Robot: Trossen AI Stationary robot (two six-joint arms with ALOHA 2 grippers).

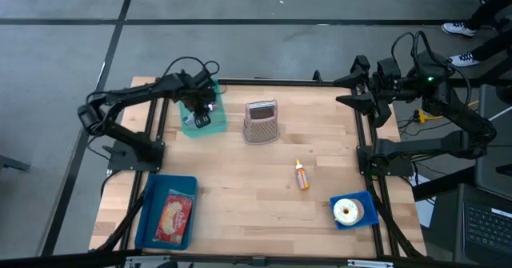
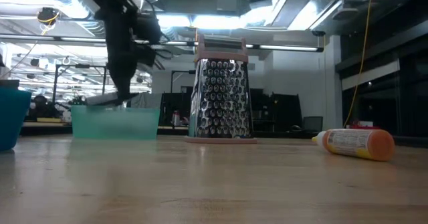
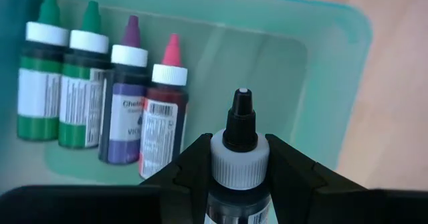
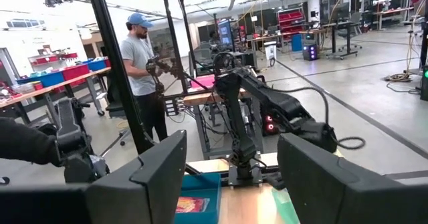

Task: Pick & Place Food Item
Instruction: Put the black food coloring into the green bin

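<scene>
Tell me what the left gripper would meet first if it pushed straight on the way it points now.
Shut on a black-capped bottle, the left gripper points down into the teal bin. It would probably meet the bin's bare floor beside the red bottle first, though depth is uncertain.

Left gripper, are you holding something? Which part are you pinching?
Yes. The left gripper holds a black-tipped bottle by its white cap, over the teal bin. The right gripper holds nothing.

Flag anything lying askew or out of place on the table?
One thing: the orange-capped bottle lies on its side on the bare wood, apart from any bin. The others lie in a row in the teal bin, where the left hand grips a black-tipped bottle. The grater stands upright. No spills.
</scene>
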